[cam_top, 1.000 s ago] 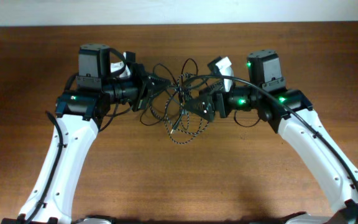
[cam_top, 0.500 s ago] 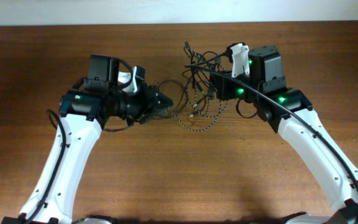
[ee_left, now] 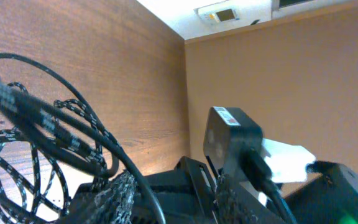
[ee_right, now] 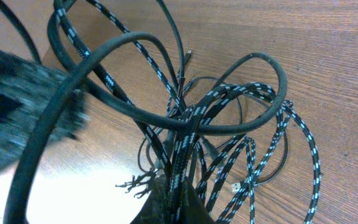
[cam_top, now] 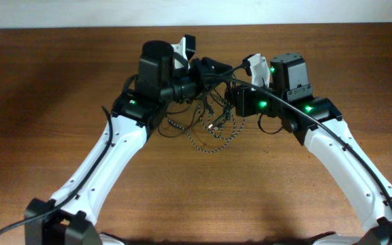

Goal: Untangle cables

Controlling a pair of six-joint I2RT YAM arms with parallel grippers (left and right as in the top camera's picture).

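Note:
The cables lie knotted together at the table's back middle. The speckled cable (cam_top: pixel 206 141) spreads in loops on the wood, and strands of it rise to my right gripper (cam_top: pixel 232 100). In the right wrist view that gripper (ee_right: pixel 178 200) is shut on the speckled cable (ee_right: pixel 185 143), with the plain black cable (ee_right: pixel 174 43) curling behind. My left gripper (cam_top: pixel 208 68) hovers over the back of the tangle, close to the right one. Its jaws (ee_left: pixel 173 200) stand apart, and a plain black cable (ee_left: pixel 73 101) runs between the fingers (ee_left: pixel 112 198) without being pinched.
The wooden table (cam_top: pixel 305 54) ends at a pale wall strip along the back. Both white arms reach in from the front corners, and their wrists almost meet over the cables. The right arm's housing (ee_left: pixel 232 140) fills the space just beyond my left fingers.
My left arm swung right and toward the back, over the tangle, and its jaws opened. My right gripper moved slightly down and back and closed on the speckled cable.

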